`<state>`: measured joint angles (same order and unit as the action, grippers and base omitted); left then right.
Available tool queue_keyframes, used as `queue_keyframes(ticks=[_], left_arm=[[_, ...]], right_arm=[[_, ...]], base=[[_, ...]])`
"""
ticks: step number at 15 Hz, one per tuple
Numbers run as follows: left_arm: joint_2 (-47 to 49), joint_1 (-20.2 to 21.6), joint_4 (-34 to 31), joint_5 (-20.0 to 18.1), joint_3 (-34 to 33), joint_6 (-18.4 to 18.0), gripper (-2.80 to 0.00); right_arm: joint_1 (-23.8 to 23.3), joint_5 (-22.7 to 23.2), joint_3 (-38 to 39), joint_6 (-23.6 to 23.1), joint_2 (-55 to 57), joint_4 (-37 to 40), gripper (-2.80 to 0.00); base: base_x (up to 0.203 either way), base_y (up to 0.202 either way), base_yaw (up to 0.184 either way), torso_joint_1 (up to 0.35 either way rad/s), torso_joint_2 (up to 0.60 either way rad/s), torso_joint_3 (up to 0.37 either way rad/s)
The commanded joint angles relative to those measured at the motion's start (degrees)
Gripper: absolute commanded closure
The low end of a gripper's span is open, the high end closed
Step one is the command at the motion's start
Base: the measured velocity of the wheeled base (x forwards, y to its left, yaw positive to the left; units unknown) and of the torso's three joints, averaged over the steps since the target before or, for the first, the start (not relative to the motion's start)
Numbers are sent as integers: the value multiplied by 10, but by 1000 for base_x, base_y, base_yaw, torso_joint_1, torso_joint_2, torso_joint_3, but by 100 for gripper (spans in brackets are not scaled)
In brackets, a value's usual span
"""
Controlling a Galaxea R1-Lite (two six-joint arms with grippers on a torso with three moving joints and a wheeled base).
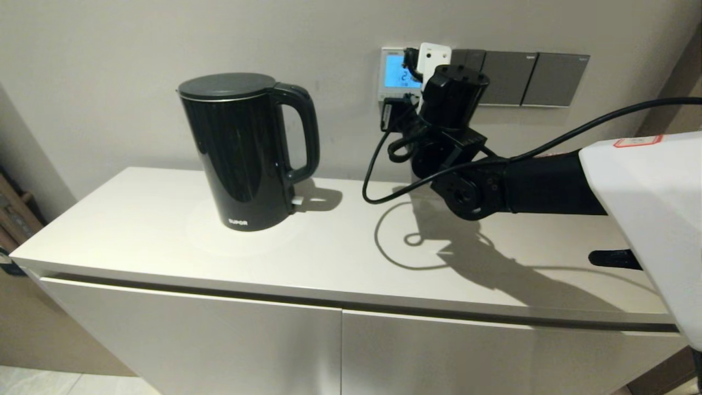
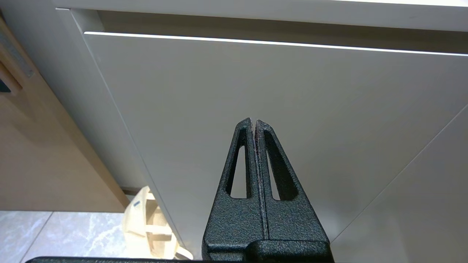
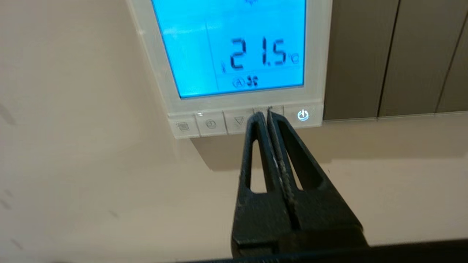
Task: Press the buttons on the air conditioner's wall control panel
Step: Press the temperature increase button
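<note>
Five small buttons (image 3: 239,122) are sitting in a row along the bottom edge of the air conditioner's wall control panel (image 3: 234,54), which is mounted on the beige wall (image 1: 137,82) above the back edge of the white cabinet top (image 1: 340,247), just left of the grey switch plates (image 1: 526,77).

Item: panel. Square, white plastic frame; screen (image 1: 396,72) glowing blue and reading 21.5 °C with a fan symbol beneath. Judged rigid and fixed, not something to grasp.

Item: buttons. Pale grey-white, flat, each bearing a faint icon; the one at the end nearest the switch plates is showing a lit power symbol (image 3: 302,115). Judged light, short-travel keys: they are asking for a gentle, square push with a narrow tip, not a pinch. Too much force or a slanted push is risking a slip onto a neighbour.

Item: right gripper (image 3: 264,114). Fingers are pressing together into a single point, whose tip is meeting the row at the button between the down-arrow key (image 3: 239,121) and the power key; whether the key is actually depressed cannot be told.

Item: left gripper (image 2: 254,122). Fingers are likewise pressed together, holding nothing, idling low in front of the cabinet door (image 2: 256,73).

Also present: black kettle (image 1: 244,151), standing well left of the panel.
</note>
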<state>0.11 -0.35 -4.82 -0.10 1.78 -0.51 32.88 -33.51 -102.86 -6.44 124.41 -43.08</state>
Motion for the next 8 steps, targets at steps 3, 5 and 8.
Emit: queue_keyframes(ticks=[3, 5, 8], left_arm=[[0, 1, 0, 0, 0, 0, 0], [0, 0, 0, 0, 0, 0, 0], [0, 0, 0, 0, 0, 0, 0]], right_arm=[[-1, -2, -10, -1, 14, -2, 0], [-1, -2, -6, -1, 13, -3, 0], [2, -2, 5, 0, 4, -7, 0]], base=[[0, 0, 0, 0, 0, 0], [0, 0, 0, 0, 0, 0], [0, 0, 0, 0, 0, 0]])
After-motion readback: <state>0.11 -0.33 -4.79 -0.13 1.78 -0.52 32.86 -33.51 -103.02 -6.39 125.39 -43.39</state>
